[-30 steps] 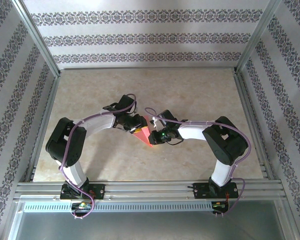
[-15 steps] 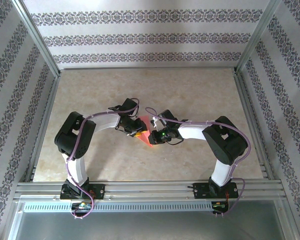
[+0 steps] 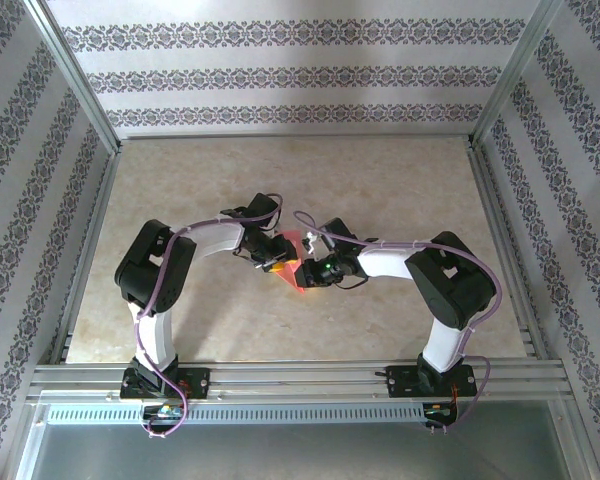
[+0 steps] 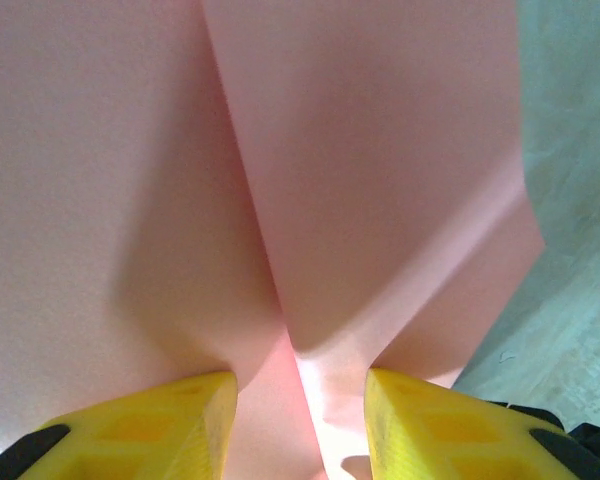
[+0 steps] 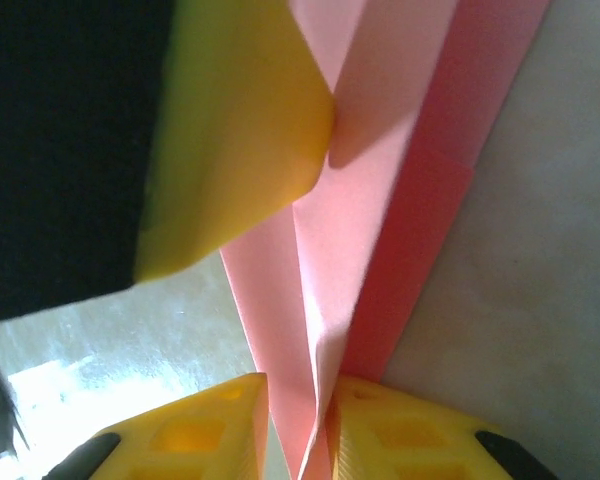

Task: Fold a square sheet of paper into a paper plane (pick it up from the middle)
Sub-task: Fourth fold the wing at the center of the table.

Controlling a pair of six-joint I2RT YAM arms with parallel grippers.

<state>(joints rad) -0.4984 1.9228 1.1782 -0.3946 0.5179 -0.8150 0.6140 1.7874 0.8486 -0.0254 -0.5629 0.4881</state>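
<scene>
The pink-red sheet of paper (image 3: 291,272) lies at the table's middle, folded into long layers with a centre crease (image 4: 265,250), close to a paper plane shape. My left gripper (image 3: 278,262) meets it from the left. Its yellow fingers (image 4: 160,425) stand open on either side of the crease (image 4: 300,385). My right gripper (image 3: 308,272) comes in from the right. In the right wrist view an upright fold (image 5: 325,330) runs between its jaws (image 5: 298,385), which stand slightly open with a thin gap beside the paper. The left gripper's finger (image 5: 240,130) touches the paper's far part.
The beige table (image 3: 380,190) has free room all around the paper. Patterned walls (image 3: 300,80) and metal rails (image 3: 280,380) enclose it. Both forearms converge near the middle.
The left arm's elbow has swung right and its gripper has come down over the paper. The right jaws have eased apart around the fold.
</scene>
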